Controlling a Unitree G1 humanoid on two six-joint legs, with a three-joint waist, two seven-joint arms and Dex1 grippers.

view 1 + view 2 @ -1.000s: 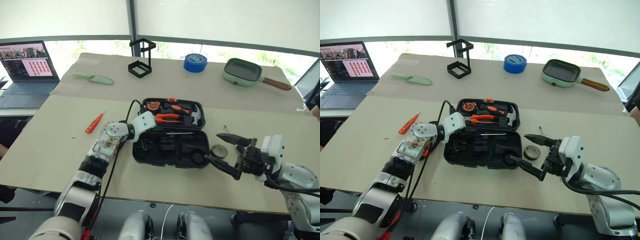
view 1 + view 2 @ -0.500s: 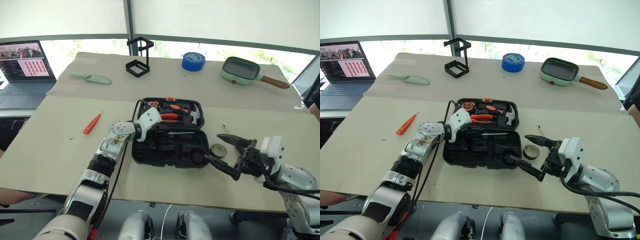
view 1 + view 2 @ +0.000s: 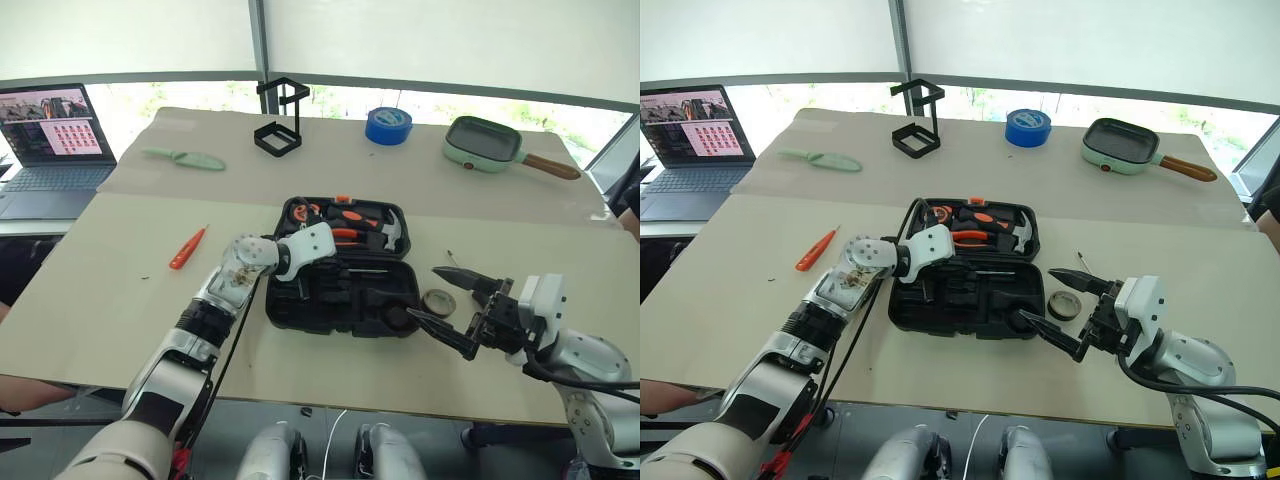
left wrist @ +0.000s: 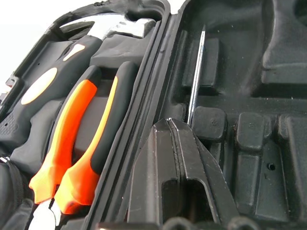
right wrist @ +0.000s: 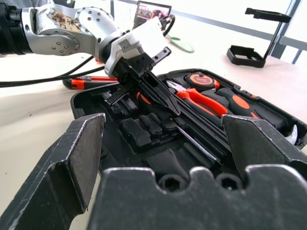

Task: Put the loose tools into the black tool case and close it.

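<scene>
**Open tool case at the table's centre, one gripper inside it, one beside it**

A black tool case (image 3: 340,280) lies open near the middle of a pale beige table (image 3: 90,300). It is rectangular, made of black plastic, and hinged along its long side, so its two halves lie flat side by side. The far half holds pliers (image 4: 81,143) with orange-and-black handles, a hammer (image 3: 392,232) and a black-and-orange tape measure (image 5: 200,80). The near half has moulded black slots, mostly unfilled, with one slim metal shaft (image 4: 195,76) lying just beside the hinge.

The left gripper (image 5: 165,98) reaches into the near half of the case, close to the hinge line. Its two black fingers are pressed together with nothing between them.

The right gripper (image 3: 448,307) hovers just off the case's right end. Its fingers are spread wide and hold nothing. A small dark tape roll (image 3: 438,301) sits on the table between them, just beside the case.

An orange screwdriver (image 3: 187,247) lies loose on the table, well to the left of the case.

Farther back stand a black wire-frame stand (image 3: 279,124), a big blue tape roll (image 3: 388,125), a pale green pan (image 3: 486,143) and a pale green scoop-like tool (image 3: 185,158). A laptop (image 3: 50,140) sits at the far left.
</scene>
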